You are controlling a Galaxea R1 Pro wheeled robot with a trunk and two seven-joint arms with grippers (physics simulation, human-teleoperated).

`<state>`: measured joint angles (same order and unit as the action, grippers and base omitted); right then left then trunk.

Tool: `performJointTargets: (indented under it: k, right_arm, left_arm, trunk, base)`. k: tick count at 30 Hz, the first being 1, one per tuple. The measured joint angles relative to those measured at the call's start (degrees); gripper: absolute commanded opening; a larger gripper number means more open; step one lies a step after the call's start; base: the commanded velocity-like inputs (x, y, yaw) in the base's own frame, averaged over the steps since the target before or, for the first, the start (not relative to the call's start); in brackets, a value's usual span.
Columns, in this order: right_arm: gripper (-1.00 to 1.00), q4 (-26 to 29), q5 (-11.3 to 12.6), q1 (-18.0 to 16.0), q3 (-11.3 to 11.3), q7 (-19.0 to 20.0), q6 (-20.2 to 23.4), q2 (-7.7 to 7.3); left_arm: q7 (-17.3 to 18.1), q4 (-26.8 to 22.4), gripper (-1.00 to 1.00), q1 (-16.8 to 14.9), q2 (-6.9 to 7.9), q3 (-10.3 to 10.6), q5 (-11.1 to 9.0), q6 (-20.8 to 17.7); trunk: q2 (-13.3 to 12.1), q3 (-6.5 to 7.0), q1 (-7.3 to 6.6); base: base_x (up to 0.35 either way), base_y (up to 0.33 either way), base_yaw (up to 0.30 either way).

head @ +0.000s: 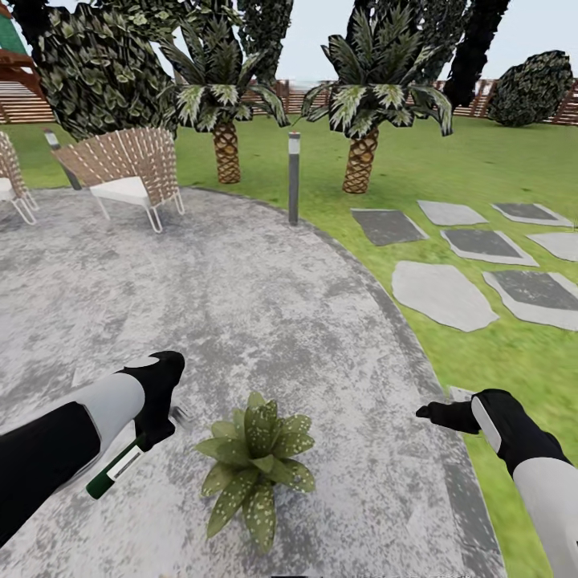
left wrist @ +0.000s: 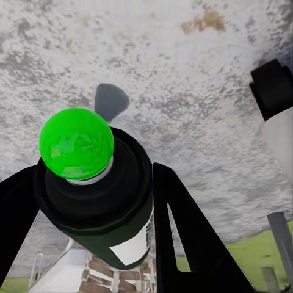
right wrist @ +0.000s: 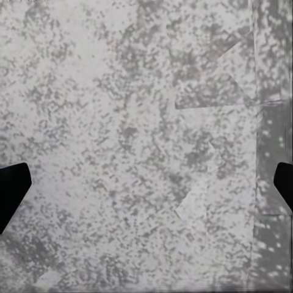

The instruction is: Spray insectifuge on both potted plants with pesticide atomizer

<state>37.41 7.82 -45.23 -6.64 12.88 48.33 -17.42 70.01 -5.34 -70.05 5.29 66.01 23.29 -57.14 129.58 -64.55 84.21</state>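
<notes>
Gripping the pesticide atomizer (head: 119,468) w/ our left gripper (head: 157,424), fingers (left wrist: 186,235) pinched on its dark body; white label band shows, and the top reads bright green in the left wrist view. Bottle lies tilted, at 9 o'clock of the potted plant (head: 255,466), near but apart. Plant sits on the grey patio (head: 265,297); its pot is hidden under leaves. Our right gripper (head: 429,413), at the plant's 3 o'clock, hangs spread over paving, holding nothing.

You're seeing open grey mottled paving (head: 265,305) all around the speckled green rosette plant (head: 255,461); the wicker chair (head: 124,172) and grey post (head: 294,177) are standing well apart.
</notes>
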Motion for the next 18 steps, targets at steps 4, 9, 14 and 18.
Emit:
performJointTargets:
  k: [4, 9, 14, 18]
  right_arm:
    - [1.00, 0.0, 0.0, 0.0, 0.0, 0.0, 0.0, 0.00]
    - [1.00, 0.0, 0.0, 0.0, 0.0, 0.0, 0.0, 0.00]
    - [1.00, 0.0, 0.0, 0.0, 0.0, 0.0, -0.1, 0.01]
    - [1.00, 0.0, 0.0, 0.0, 0.0, 0.0, -0.1, 0.01]
  left_arm:
    - [0.0, 0.0, -1.00, 0.0, 0.00, 0.0, 0.0, 0.0]
    - [-0.2, -0.2, -1.00, 0.0, 0.07, 0.3, 0.0, 0.0]
    - [-0.2, -0.2, -1.00, 0.0, 0.09, 0.5, 0.0, 0.0]
    - [-0.2, -0.2, -1.00, 0.0, 0.09, 0.6, 0.0, 0.0]
  trunk:
    - [0.0, 0.12, 0.00]
    - [0.0, 0.28, 0.00]
    - [0.0, 0.34, 0.00]
    - [0.0, 0.39, 0.00]
  base:
    - [0.000, 0.003, -0.252]
    - [0.000, 0.004, -0.236]
    - [0.000, 0.239, -0.042]
    - [0.000, 0.301, -0.090]
